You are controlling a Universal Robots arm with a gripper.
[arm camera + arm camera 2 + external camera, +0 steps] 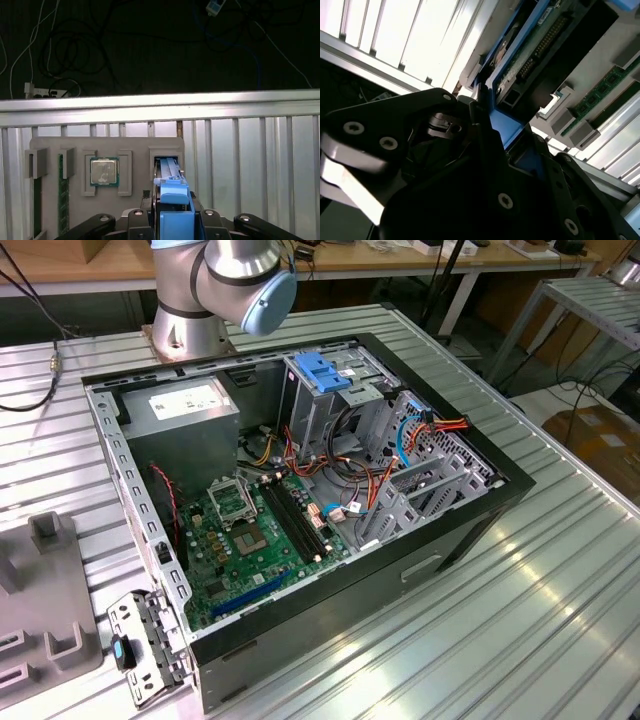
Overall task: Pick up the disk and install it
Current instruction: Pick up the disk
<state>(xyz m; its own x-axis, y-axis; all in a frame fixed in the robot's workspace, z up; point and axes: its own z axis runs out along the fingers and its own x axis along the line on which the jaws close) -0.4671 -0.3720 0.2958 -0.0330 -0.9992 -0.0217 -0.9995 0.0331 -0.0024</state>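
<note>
1. Two black fingers (155,200) of the gripper (175,201) are pressed against the sides of the blue end tab (175,192), so the tool is pinching the disk (169,170) by its carrier.
2. In the second wrist view one finger (479,125) lies flat on the blue edge, and the disk (540,55) shows its green circuit board and a dark connector.
3. Just beyond the fingers, in the first wrist view, the disk stands on its edge. Its far end is in a narrow slot of the grey holder (135,145). I cannot tell if it touches the bottom of the slot.
4. Beside this slot the same holder carries a processor chip (104,171) lying flat in a square pocket, and further along a green memory stick (63,195) on its edge.
5. Under the holder is the ribbed aluminium table (250,165). Behind its rim the floor is dark, with loose cables (75,45).
6. In the exterior view the grey holder (45,630) lies at the exterior view's left, well apart from the drive cage.
7. An open computer case (130,490) lies on the table (540,620) with the motherboard (260,530) facing up.
8. At the far side of the case are the grey power-supply box (190,420) and the tall drive cage with a blue latch (322,370). The base of the arm (230,280) stands behind them.
</note>
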